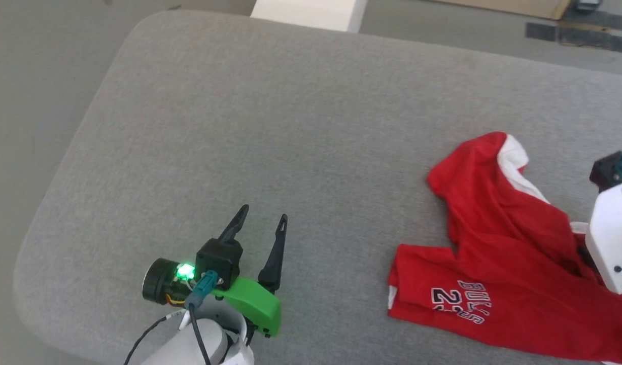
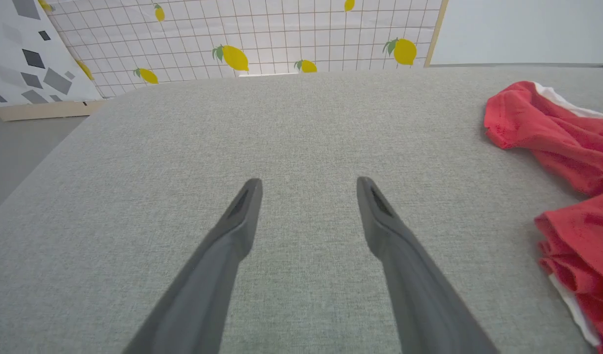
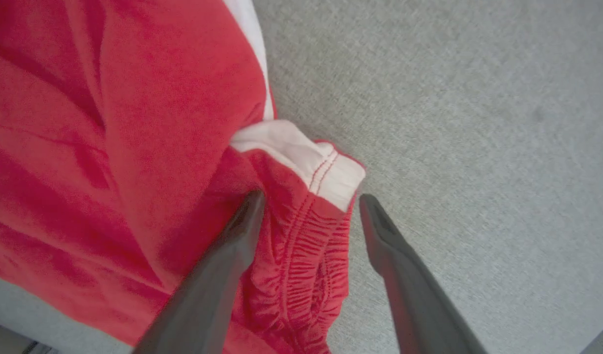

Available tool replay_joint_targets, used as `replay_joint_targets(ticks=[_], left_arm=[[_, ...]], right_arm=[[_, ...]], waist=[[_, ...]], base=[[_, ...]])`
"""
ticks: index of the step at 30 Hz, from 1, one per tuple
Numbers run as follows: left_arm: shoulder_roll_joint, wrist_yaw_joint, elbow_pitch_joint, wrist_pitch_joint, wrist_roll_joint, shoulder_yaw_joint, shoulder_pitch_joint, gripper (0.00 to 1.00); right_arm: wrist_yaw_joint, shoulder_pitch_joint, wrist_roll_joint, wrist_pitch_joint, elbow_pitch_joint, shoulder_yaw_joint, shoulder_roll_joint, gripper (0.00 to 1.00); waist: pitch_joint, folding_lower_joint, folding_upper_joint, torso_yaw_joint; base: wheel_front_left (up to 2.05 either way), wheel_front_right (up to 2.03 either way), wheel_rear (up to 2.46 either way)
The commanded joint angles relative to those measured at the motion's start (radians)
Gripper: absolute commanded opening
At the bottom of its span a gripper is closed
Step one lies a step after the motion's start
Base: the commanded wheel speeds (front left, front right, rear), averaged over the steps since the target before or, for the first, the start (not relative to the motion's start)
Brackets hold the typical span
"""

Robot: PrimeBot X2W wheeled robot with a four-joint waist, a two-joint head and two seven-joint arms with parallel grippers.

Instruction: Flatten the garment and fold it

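The crumpled garment [image 1: 498,263] lies on the right of the grey padded surface [image 1: 290,126], its waistband [image 3: 306,275] between the right gripper's [image 3: 311,197] spread fingers and its legs reaching left toward broad bare fabric, where the left gripper [image 1: 264,213] hovers open before a lemon-print panel [image 2: 262,34].

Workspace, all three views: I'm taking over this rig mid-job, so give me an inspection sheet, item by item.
Surface: grey fabric pad, rounded corners.
Job's things: red shorts crumpled at the robot's right, unfolded, "BULLS 23" print up.
Clutter: nothing seen.
Grippers: left gripper open over bare pad; right gripper open, jaws astride the waistband.
Cables: black cable behind the left gripper.
Surroundings: grey floor, lemon-print panel, white block beyond the pad.
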State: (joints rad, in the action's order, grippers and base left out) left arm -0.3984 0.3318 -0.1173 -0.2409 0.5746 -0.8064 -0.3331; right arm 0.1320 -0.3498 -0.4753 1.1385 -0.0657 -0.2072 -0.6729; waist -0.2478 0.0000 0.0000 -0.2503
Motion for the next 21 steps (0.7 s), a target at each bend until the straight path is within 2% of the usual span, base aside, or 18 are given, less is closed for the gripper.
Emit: replay_joint_targets(ticks=[1,10,11,12,13,21], left_arm=[[0.007,0.001,-0.001,-0.009,-0.015,0.003,-0.011,1.00],[0.016,0.000,0.001,-0.014,-0.023,0.009,-0.018,1.00],[0.017,-0.001,0.001,-0.014,-0.024,0.008,-0.022,1.00],[0.018,-0.003,0.000,-0.014,-0.024,0.008,-0.025,1.00],[0.019,-0.005,-0.001,-0.015,-0.025,0.008,-0.028,1.00],[0.013,-0.010,-0.019,-0.014,-0.017,0.009,-0.027,1.00]], right_arm=[[-0.001,-0.004,0.007,0.003,-0.018,-0.012,-0.004,1.00],[-0.001,0.030,0.019,-0.060,-0.077,-0.048,0.019,1.00],[-0.001,0.031,0.019,-0.068,-0.080,-0.054,0.023,0.89],[-0.001,0.030,0.019,-0.077,-0.084,-0.055,0.027,0.54],[-0.001,0.027,0.019,-0.090,-0.087,-0.058,0.032,0.00],[-0.001,-0.013,-0.023,-0.220,-0.060,-0.046,0.033,0.00]], waist=[[-0.036,0.0000,0.0000,-0.038],[-0.059,0.0000,0.0000,-0.031],[-0.061,0.0000,0.0000,-0.026],[-0.061,0.0000,0.0000,-0.023],[-0.059,0.0000,0.0000,-0.018],[-0.011,0.0000,0.0000,0.017]], base=[[0.00,0.00,0.00],[0.00,0.00,0.00],[0.00,0.00,0.00],[0.00,0.00,0.00],[0.00,0.00,0.00],[0.00,0.00,0.00]])
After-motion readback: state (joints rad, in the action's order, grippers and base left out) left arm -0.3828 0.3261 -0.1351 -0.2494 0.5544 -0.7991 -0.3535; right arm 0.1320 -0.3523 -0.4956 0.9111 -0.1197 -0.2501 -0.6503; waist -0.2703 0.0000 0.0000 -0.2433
